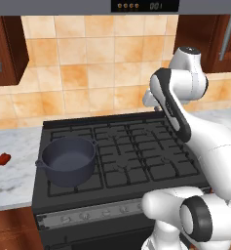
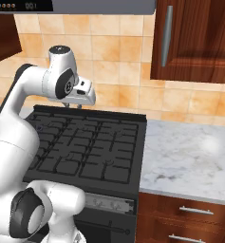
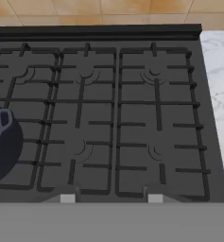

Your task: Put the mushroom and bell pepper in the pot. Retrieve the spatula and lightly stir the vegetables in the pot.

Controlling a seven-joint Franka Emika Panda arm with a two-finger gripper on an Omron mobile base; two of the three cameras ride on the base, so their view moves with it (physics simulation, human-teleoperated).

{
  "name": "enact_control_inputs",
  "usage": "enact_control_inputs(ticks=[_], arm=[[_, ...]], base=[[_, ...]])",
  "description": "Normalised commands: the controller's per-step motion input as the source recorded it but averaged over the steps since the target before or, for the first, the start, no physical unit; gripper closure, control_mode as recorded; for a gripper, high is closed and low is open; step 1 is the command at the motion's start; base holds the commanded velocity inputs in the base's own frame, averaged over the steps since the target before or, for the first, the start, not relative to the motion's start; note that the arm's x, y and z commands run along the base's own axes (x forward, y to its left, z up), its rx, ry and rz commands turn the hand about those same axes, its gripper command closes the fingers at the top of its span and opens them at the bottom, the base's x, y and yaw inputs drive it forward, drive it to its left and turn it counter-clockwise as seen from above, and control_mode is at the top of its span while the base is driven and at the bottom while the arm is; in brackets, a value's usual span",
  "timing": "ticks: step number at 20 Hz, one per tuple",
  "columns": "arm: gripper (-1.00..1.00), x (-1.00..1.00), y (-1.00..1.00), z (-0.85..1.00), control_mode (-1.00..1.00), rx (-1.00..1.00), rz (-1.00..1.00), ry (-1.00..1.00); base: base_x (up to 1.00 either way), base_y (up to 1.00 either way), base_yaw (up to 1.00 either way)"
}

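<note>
One pot (image 3: 2, 142) left of the fingers (image 3: 111, 198), fingers part-spread, pinching nothing, over stove (image 3: 132, 108)

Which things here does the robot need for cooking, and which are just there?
Needed for the job:
- the pot, nothing in it yet
- the bell pepper, on the counter to the left of the stove

Just there:
- the stove
- the cabinet

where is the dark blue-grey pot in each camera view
Left base view: the round dark blue-grey metal pot sits on the stove's front-left burner, in the lower left of the picture.
Right base view: the pot can't be made out; the white arm covers the stove's left side.
Hand view: part of the pot with one loop handle is at the left edge.
Shared landmark: the black stove grates.
</note>
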Motion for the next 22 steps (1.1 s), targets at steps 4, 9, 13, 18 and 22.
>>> enact_control_inputs(ticks=[4, 9, 13, 18, 22], arm=[[-1.0, 0.0, 0.0, 0.0, 1.0, 0.0, 0.0, 0.0], [-1.0, 0.0, 0.0, 0.0, 1.0, 0.0, 0.0, 0.0], [-1.0, 0.0, 0.0, 0.0, 1.0, 0.0, 0.0, 0.0], [-1.0, 0.0, 0.0, 0.0, 1.0, 0.0, 0.0, 0.0], [-1.0, 0.0, 0.0, 0.0, 1.0, 0.0, 0.0, 0.0]], base=[[0.0, 0.0, 0.0], [0.0, 0.0, 0.0], [-0.06, 0.0, 0.0], [-0.16, 0.55, -0.01], [-0.02, 0.99, -0.06]])
